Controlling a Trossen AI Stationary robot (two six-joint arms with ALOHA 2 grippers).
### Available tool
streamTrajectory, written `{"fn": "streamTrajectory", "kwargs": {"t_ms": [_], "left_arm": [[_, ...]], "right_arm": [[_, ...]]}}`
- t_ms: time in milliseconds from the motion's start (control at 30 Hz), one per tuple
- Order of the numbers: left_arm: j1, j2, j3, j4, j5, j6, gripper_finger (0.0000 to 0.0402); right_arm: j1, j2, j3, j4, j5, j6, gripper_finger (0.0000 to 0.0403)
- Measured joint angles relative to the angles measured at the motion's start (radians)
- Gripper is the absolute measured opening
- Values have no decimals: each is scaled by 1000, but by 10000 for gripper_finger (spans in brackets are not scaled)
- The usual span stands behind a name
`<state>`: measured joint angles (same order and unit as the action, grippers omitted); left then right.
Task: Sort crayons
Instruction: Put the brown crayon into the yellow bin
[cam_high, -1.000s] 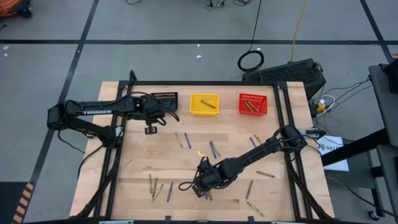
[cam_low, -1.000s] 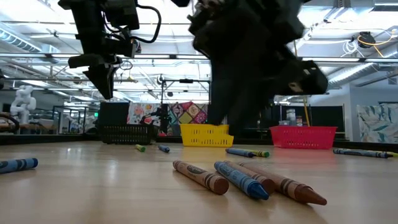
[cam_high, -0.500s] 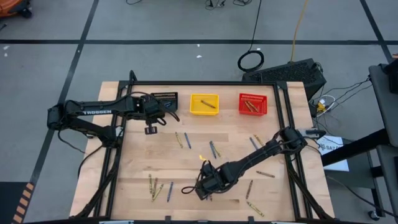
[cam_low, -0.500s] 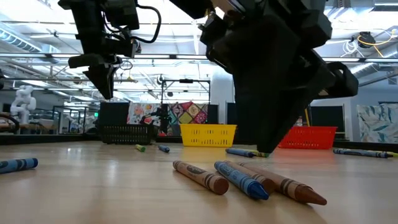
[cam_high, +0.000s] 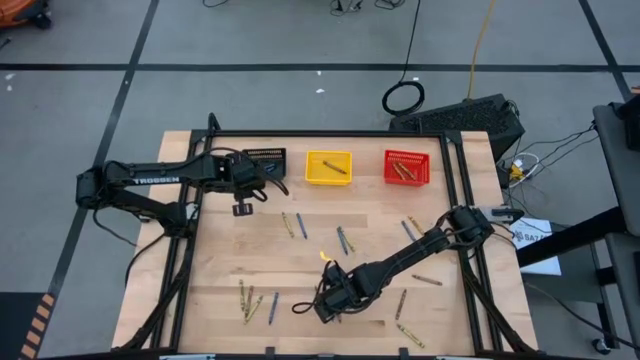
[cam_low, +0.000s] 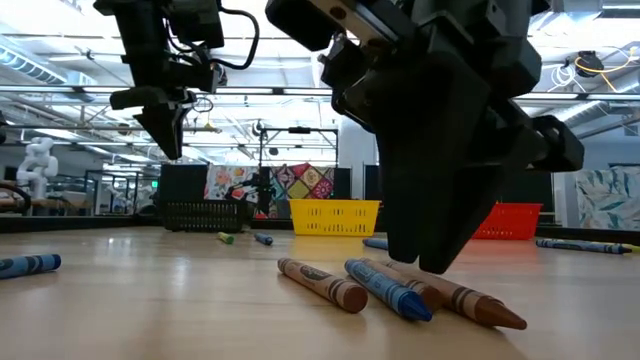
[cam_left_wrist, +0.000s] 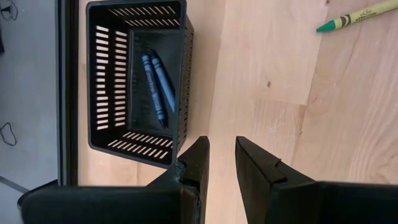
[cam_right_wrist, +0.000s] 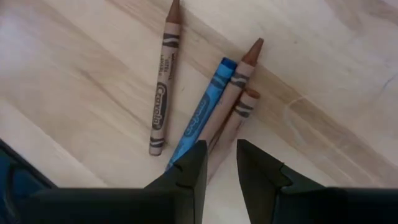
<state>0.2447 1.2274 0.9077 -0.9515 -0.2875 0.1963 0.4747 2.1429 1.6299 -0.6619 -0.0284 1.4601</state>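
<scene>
Near table's front edge, right gripper (cam_right_wrist: 217, 163) slightly parted over clustered crayons (cam_right_wrist: 214, 106)

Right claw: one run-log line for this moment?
right claw: open, low over thin brown wax crayon | left claw: open, empty, beside black slatted plastic bin | phase: pre-grasp

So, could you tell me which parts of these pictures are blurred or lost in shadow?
Low view: the right gripper is a dark silhouette against the lit room, and the blue crayon beneath it is sharp. Right wrist view: the gripper's own fingers are soft-edged, while the crayons' printed labels read clearly.
</scene>
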Motion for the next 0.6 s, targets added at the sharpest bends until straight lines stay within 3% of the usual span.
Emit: {"fn": "streamTrajectory", "kwargs": {"t_ms": [600], "left_arm": [[0,0,0,0,0,-1,70]], "right_arm": [[0,0,0,-53,1,12,76]]}}
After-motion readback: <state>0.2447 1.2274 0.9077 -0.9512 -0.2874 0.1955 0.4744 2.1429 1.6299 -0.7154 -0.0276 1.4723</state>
